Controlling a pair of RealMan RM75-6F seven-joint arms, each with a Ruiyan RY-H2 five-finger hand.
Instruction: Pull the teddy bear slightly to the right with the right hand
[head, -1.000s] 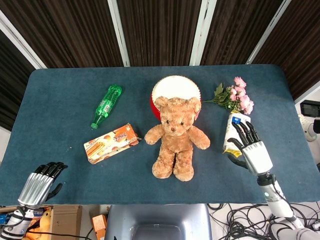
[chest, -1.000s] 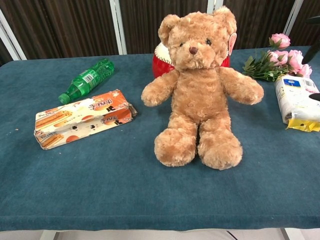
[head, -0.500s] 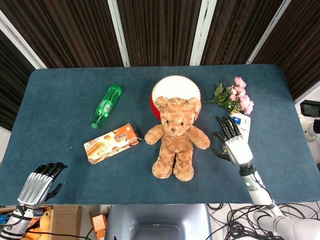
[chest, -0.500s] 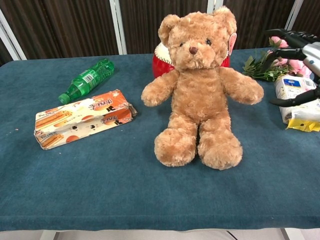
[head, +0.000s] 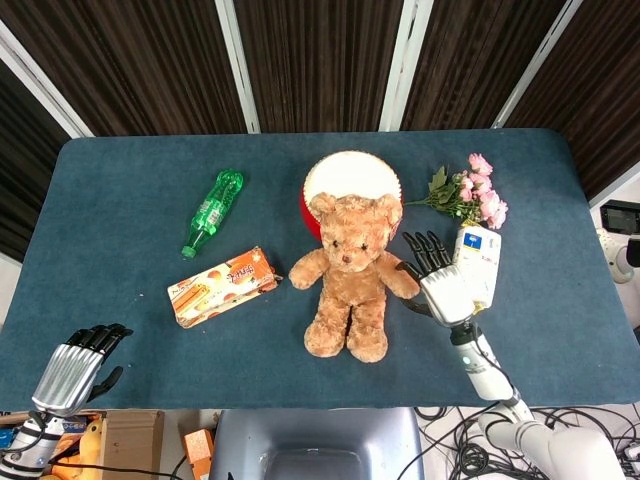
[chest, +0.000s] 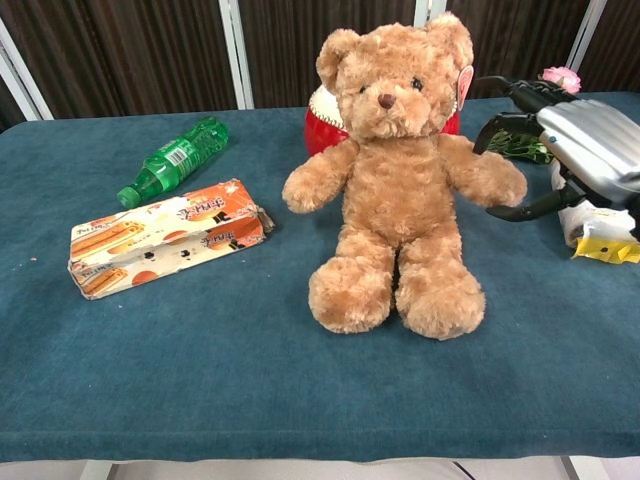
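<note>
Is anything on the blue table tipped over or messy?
Yes: the green plastic bottle lies on its side instead of standing. The brown teddy bear sits upright against the red-and-white drum. Nothing looks spilled.

The teddy bear (chest: 398, 190) is fuzzy tan plush. The desk (chest: 200, 370) wears matt blue cloth. The bottle (chest: 172, 160) is glossy green plastic; the right hand (chest: 590, 150) shows smooth silvery metal.

Blue table (head: 120, 210) with teddy bear (head: 350, 280), green bottle (head: 212, 211), snack box (head: 222, 287), flowers (head: 470, 192), perhaps a pouch (head: 477, 262).
</note>
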